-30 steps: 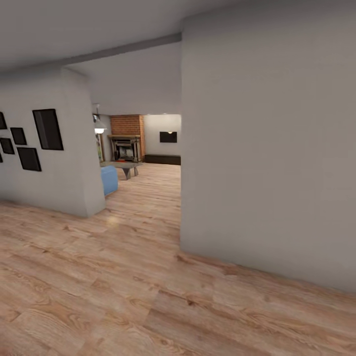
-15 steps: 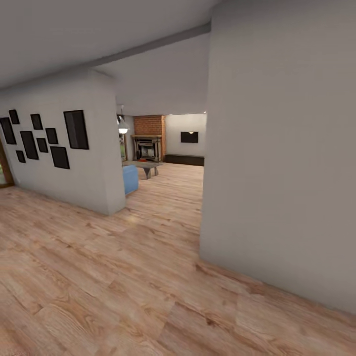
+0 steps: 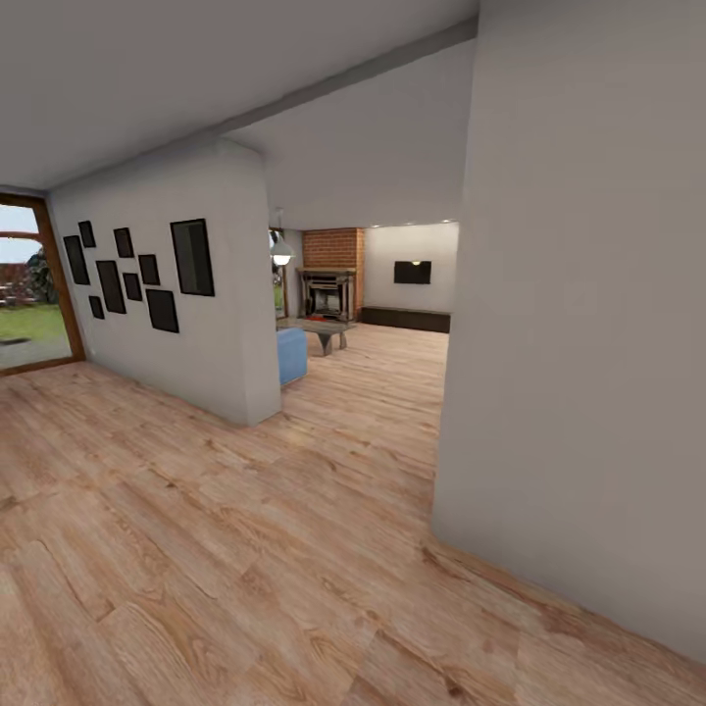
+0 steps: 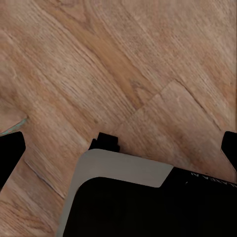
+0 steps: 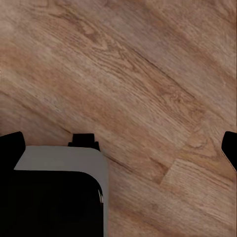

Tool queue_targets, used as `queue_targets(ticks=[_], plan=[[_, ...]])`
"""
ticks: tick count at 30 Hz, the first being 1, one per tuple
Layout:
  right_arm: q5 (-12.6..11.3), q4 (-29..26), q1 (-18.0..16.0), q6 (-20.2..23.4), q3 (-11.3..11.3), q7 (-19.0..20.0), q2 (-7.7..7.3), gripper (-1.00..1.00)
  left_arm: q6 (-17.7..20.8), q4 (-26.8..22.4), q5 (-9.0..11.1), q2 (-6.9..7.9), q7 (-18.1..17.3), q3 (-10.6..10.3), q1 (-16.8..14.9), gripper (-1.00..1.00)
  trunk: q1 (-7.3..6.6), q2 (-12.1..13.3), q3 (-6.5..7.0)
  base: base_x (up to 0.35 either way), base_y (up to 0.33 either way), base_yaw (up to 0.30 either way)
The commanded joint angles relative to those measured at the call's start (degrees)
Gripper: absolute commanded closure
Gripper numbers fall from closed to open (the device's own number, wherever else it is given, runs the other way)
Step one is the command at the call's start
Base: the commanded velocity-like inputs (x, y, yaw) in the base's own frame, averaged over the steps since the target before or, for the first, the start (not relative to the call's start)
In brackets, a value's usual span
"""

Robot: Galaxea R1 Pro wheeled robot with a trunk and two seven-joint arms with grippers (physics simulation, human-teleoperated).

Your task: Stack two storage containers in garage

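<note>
Head view looks down a hallway of wood-plank floor (image 3: 245, 549) toward the living room (image 3: 382, 294), well off ahead, with its brick fireplace (image 3: 331, 275), wall TV (image 3: 413, 272), long dark cabinet (image 3: 407, 318) and a blue seat (image 3: 291, 354). Black frames (image 3: 147, 275) hang on the near wall. Left pincer (image 4: 118, 148) and right pincer (image 5: 118, 148) hang spread wide over the planks, holding nothing.

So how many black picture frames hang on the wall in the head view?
9 black frames, all clustered on the white wall at left: the largest frame nearest the wall's corner, eight smaller ones spreading toward the glass door. None appears hidden.
</note>
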Motion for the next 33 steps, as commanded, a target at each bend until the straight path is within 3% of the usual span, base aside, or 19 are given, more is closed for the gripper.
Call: queue_targets(ticks=[1, 33], plan=[[0.0, 0.1, -0.1, -0.2, 0.3, -0.2, 0.00, -1.00, 0.0, 0.0, 0.5, 0.00, 0.1, -0.5, 0.0, -1.00, 0.04, 0.0, -0.07, 0.323, 0.000, 0.046], [0.1, 0.1, -0.1, -0.1, 0.6, -0.3, -0.05, -1.00, 0.0, 0.0, 0.5, 0.00, 0.1, -0.5, 0.0, -1.00, 0.04, 0.0, -0.07, 0.323, 0.000, 0.003]])
